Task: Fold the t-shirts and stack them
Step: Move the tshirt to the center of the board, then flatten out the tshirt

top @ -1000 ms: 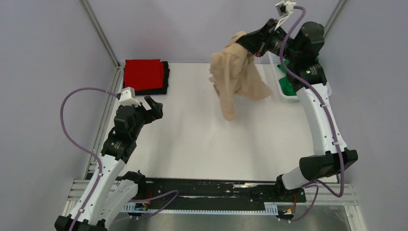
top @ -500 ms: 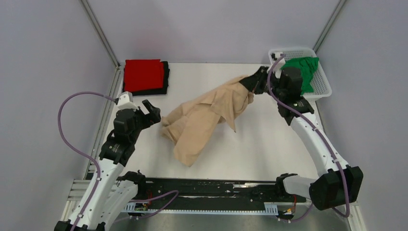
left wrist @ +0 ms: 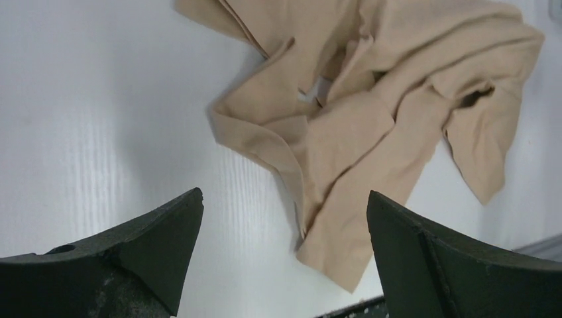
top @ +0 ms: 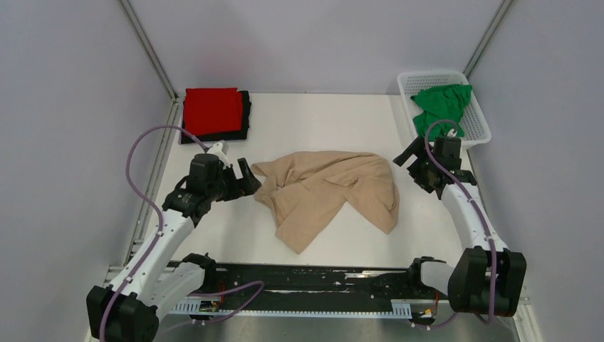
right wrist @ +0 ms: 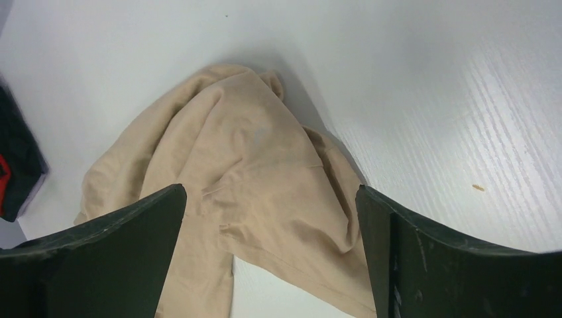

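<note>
Beyond the left pincer [top: 248, 178], in the table's far left corner, one folded red t-shirt [top: 212, 109] lies on top of one folded black t-shirt [top: 246, 121]. The left pincer's jaws stand wide apart and hold nothing, with its tips just beside the left edge of the one beige-tan t-shirt [top: 329, 189]. That shirt lies crumpled and spread on the white table [top: 320, 125], between the two pincers. The right pincer [top: 412, 162] sits just beside the cloth's right edge, its jaws likewise wide apart and empty. Behind it, in the far right corner, one white basket [top: 436, 75] holds one bunched green t-shirt [top: 440, 103].
</note>
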{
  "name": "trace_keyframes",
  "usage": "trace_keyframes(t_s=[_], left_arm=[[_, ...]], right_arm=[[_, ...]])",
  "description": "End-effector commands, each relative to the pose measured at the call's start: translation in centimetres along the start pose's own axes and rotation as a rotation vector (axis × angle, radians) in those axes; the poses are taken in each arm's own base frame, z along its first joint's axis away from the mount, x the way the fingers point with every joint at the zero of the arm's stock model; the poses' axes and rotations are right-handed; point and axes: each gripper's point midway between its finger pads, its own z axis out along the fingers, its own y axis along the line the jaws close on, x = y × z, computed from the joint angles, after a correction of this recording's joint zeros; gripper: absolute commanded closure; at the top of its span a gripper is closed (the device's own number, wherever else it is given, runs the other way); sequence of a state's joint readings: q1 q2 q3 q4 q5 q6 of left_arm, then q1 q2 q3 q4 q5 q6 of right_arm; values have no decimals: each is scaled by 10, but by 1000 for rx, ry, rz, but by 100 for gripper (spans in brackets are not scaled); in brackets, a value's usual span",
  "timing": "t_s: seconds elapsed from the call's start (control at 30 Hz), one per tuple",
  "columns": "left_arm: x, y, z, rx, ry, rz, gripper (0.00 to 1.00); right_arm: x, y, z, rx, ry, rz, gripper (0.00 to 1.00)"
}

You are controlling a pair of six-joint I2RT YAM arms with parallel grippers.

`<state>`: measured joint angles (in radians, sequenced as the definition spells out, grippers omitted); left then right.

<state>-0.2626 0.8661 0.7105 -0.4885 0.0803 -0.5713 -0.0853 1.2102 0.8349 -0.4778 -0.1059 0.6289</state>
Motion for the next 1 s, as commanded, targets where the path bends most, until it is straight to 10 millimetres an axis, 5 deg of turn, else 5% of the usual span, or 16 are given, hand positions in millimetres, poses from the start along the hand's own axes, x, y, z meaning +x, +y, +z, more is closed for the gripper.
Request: trace_keyframes(t_s=[0.0,0.2,0.33,0.6,0.77,0.97], left_arm=[[63,-34,-7,186,268,51,0],[145,-40,-7,186,488,62,0],[174,-56,5,216,544,81,4],[182,-57,34,169,558,145,29],[185,-60,37,170,560,137,40],[184,-66,32,184,559,127,67]], right_arm=[[-14,4,-22,-8,-97,15,0],[2,-10,-29,-8,-103,-17,0],[14,-18,-26,0,-79,-35,0],[29,-24,-18,4,-14,-65,0],[31,-31,-16,27,-16,-64,0],[30,-31,-16,31,-21,-67,0]])
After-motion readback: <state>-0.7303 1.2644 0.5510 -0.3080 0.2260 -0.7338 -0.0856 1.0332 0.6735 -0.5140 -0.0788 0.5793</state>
